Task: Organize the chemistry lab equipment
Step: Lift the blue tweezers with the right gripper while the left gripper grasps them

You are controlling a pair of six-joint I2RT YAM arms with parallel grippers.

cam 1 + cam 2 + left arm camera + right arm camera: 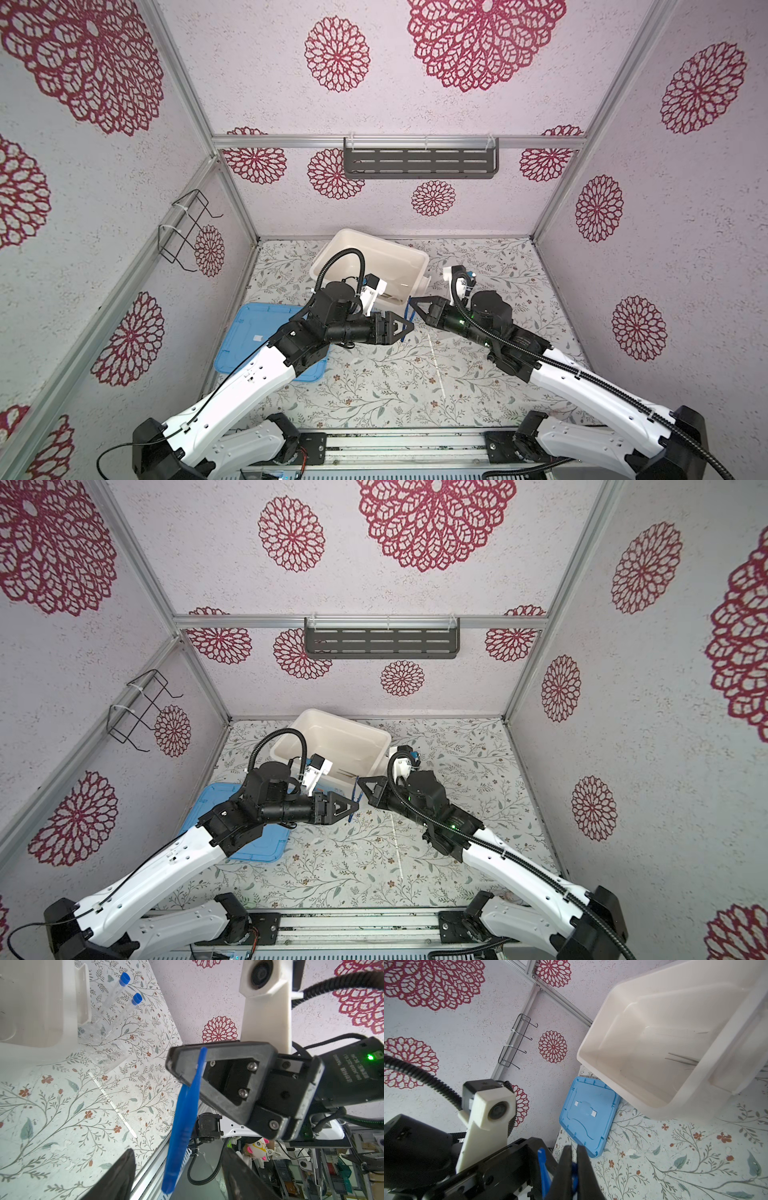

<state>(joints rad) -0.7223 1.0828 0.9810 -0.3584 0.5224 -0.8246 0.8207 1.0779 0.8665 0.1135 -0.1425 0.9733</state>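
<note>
The blue plastic tweezers (182, 1122) are held clear of the counter (52, 1105), slanted, and are pinched near the narrow end by the closed right tool (574, 1158). Two clear blue-capped test tubes (125, 979) are laid side by side beside the white box (623, 1012), with small clear glassware (110, 1055) near them. A thin white rod (112, 1105) is laid flat nearby. Grey metal tweezers (683, 1060) are seen inside the box.
</note>
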